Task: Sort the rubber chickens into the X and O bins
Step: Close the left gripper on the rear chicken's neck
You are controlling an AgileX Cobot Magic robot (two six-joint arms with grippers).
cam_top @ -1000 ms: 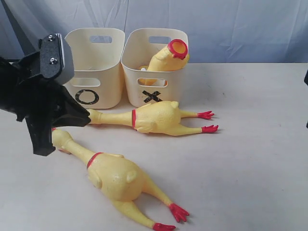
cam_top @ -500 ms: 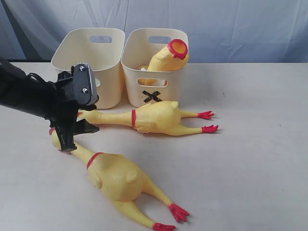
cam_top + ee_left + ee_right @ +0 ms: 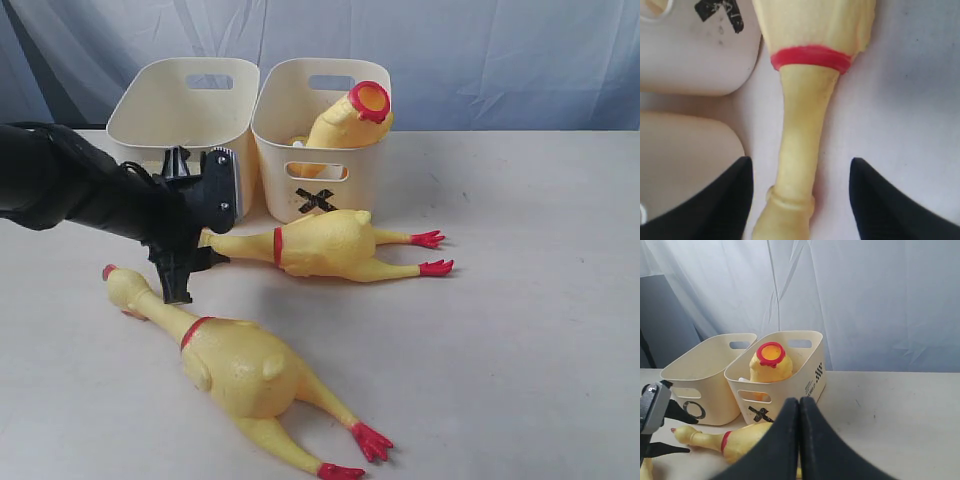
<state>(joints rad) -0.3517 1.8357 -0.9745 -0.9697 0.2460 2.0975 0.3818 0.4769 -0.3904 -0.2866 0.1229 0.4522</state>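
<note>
1. The middle chicken (image 3: 325, 243) lay on the surface (image 3: 520, 300) at the centre of the exterior view, just in front of the X bin (image 3: 355, 190). Its long axis ran across the frame, with the head to the left and the red feet to the right.
2. The left gripper (image 3: 195, 262) was released. Its fingers (image 3: 730, 200) were spread either side of the neck, near the head end and short of the red neck band. In the left wrist view neither finger appeared to touch the rubber.
3. The neck passed straight through the gap, square to the closing line, so a plain squeeze would probably catch it without any turning.
4. The left arm was clearly the nearer. The right gripper (image 3: 799, 402) was clenched on nothing and stood well apart from the chickens.
5. A headless chicken (image 3: 345, 120) stood in the X bin, neck hole up. The O bin (image 3: 235, 130) sat just left of it.
6. A second whole chicken (image 3: 240, 365) lay lower left, its neck near the left gripper's closer finger, which might brush it on lifting.
</note>
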